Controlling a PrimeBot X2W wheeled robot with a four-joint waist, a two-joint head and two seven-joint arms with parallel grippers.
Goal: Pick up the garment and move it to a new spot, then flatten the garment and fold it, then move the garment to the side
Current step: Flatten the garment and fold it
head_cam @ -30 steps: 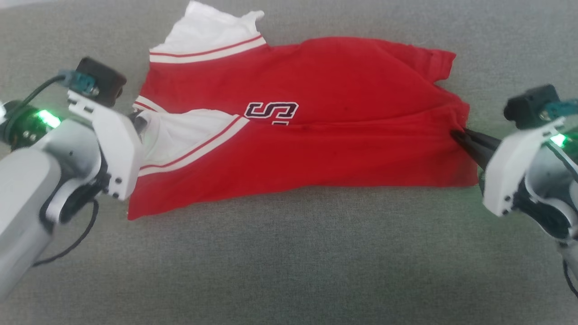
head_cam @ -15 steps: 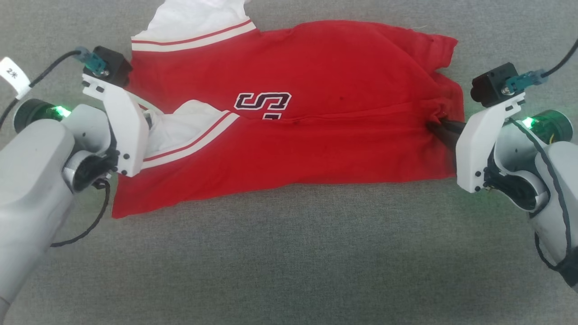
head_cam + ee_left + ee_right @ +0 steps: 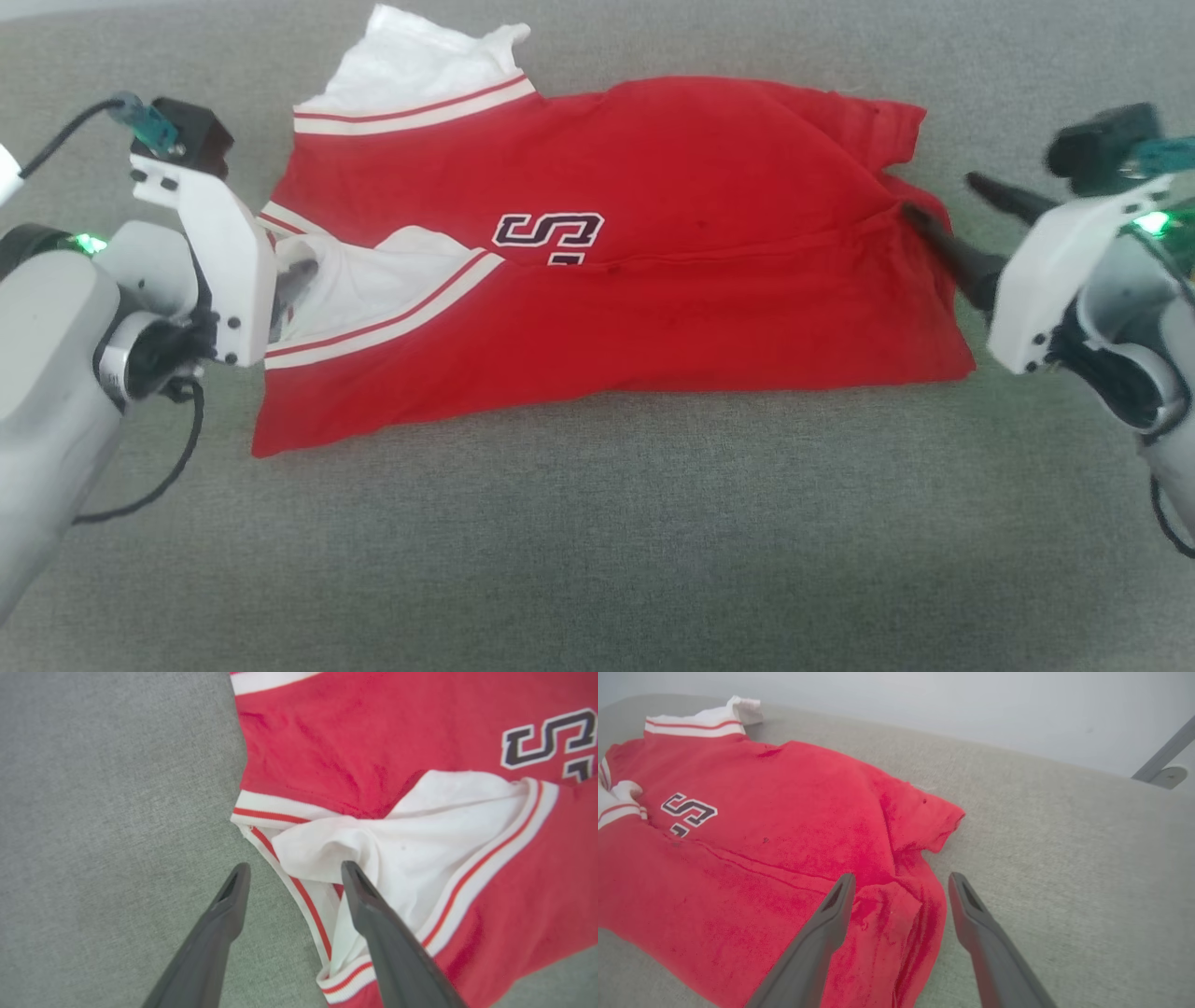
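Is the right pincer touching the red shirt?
Cannot tell. In the right wrist view the open right pincer straddles the edge of the jersey; one finger overlaps red cloth, contact unclear.

Folded red garment [image 3: 653, 308] on grey cloth surface [image 3: 597, 541]

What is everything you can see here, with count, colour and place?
jersey: one, red with white trim and dark lettering, lying folded in the middle of the head view.
cloth surface: one, grey, under the jersey.
wall: one, pale, behind the surface.
metal strut: one, grey, upper right of the right wrist view.
left gripper: one, dark fingers, open, at the jersey's white-trimmed end.
right gripper: one, dark fingers, open, at the jersey's plain red end.
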